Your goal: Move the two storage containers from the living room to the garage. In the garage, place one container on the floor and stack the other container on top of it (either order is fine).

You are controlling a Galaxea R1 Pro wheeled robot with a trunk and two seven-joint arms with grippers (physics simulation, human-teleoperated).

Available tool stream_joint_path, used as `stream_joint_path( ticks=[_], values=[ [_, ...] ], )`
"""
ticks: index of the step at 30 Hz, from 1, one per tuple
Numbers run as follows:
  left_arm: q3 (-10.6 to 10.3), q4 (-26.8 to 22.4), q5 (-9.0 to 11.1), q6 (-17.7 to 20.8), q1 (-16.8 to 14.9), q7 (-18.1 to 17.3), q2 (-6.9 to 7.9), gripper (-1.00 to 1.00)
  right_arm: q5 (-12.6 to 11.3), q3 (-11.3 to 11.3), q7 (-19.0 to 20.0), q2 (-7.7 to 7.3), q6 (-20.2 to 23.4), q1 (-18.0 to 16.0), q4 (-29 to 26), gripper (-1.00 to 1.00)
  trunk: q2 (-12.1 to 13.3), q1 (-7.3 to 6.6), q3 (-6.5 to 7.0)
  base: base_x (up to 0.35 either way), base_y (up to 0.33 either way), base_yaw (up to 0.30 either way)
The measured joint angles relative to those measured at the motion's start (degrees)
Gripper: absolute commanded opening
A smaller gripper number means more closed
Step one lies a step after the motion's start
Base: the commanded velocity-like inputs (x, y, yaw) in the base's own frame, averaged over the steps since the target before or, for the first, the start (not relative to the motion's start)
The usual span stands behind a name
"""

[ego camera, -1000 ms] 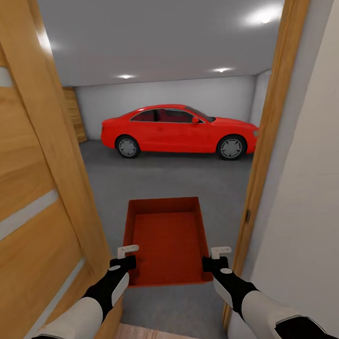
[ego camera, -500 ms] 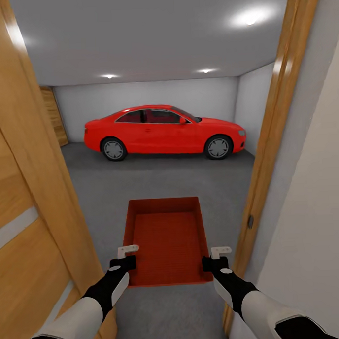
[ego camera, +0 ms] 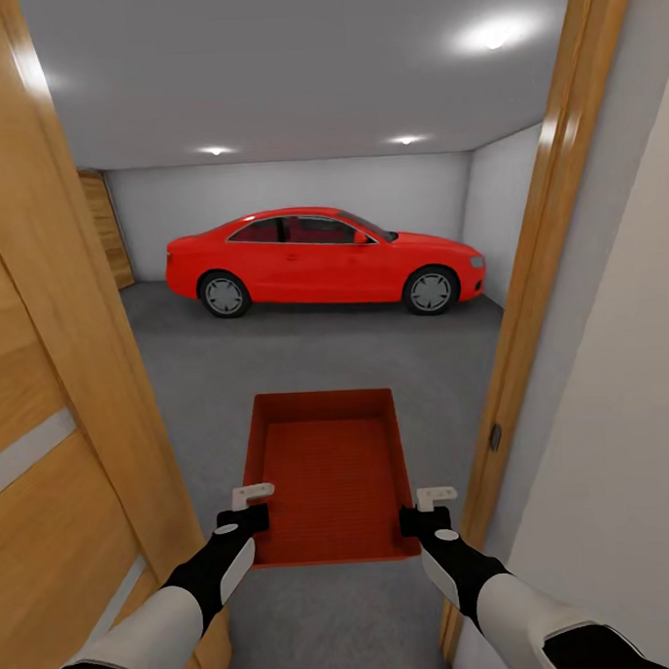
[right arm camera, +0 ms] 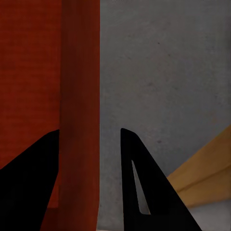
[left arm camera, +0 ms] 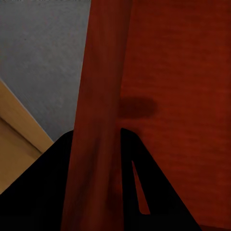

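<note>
Your view holds steady now after edging forward a second ago, so you face squarely through the wood-framed doorway [ego camera: 551, 267] into the garage, where the red car [ego camera: 322, 260] stands at the far wall beyond dark grey concrete floor [ego camera: 306, 360]; you can roll in. You carry the open orange-red rectangular storage container [ego camera: 326, 476] level before you, over the threshold. Your left gripper [ego camera: 247, 507] and right gripper [ego camera: 430, 506], arms forward, each clamp a side wall.
</note>
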Motion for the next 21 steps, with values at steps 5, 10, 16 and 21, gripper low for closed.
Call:
stream_joint_path(
  ticks=[5,10,16,21],
  values=[
    [0.05,0.0,-0.05,0.03,0.0,0.02,-0.02,-1.0,-0.06,0.06,-0.01,-0.02,0.03,0.0,0.0,-1.0,0.0,0.0,0.0,0.0,0.0,-0.009],
    [0.04,0.01,-0.06,0.04,-0.01,-0.03,0.01,-1.0,-0.04,-0.01,0.0,0.01,0.01,0.01,0.01,-1.0,0.0,0.0,0.0,0.0,0.0,-0.126],
    [0.05,0.0,-0.05,0.03,0.0,-0.02,0.01,-1.0,-0.04,0.0,0.01,0.02,0.01,0.0,0.01,-1.0,0.0,0.0,0.0,0.0,0.0,-0.095],
    [0.04,0.0,-0.05,-0.02,0.0,0.01,-0.03,-1.0,-0.07,0.07,0.0,-0.02,-0.03,0.0,0.0,-1.0,0.0,0.0,0.0,0.0,0.0,-0.008]
  ],
)
